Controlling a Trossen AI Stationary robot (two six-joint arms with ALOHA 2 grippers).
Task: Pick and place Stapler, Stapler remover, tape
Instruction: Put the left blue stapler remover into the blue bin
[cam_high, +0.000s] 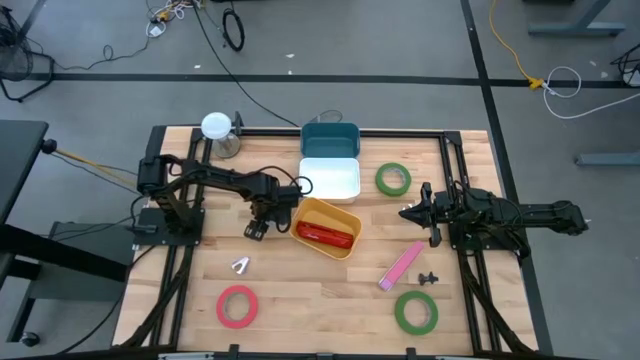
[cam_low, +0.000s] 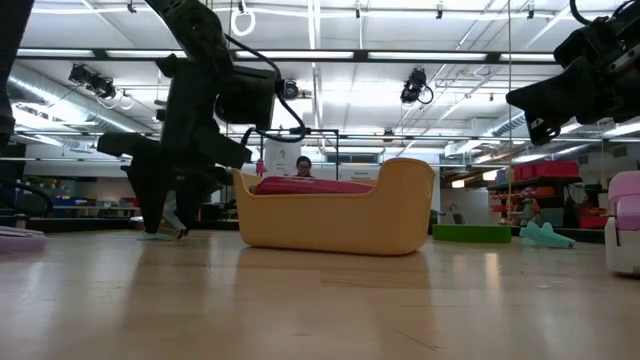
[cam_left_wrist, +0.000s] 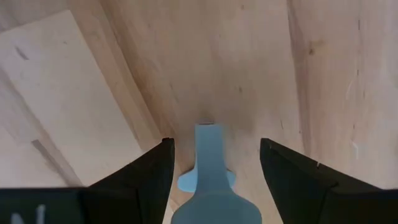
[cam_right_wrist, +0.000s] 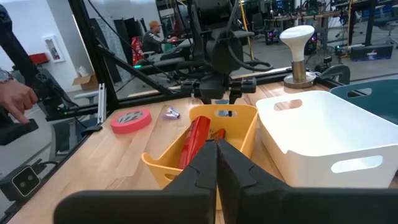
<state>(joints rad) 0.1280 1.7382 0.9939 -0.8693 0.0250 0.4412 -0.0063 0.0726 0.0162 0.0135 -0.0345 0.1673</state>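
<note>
My left gripper (cam_high: 257, 228) is open and points down at the table just left of the yellow bin (cam_high: 345, 218). A small light-blue object (cam_left_wrist: 208, 168) lies on the wood between its fingers; I see no touch. It also shows in the low view (cam_low: 160, 233). A red stapler (cam_high: 323, 235) lies in the yellow bin. My right gripper (cam_high: 405, 212) is shut and empty, right of the bin. A red tape roll (cam_high: 237, 306) and two green rolls (cam_high: 393, 179) (cam_high: 415, 311) lie flat on the table.
A white bin (cam_high: 330, 180) and a teal bin (cam_high: 330, 140) stand behind the yellow bin. A pink flat object (cam_high: 400, 266), a small black piece (cam_high: 428, 278) and a small silver piece (cam_high: 240, 265) lie on the table. A white-topped metal object (cam_high: 217, 131) stands at the far left. A person's hand (cam_right_wrist: 15, 99) shows beyond the table.
</note>
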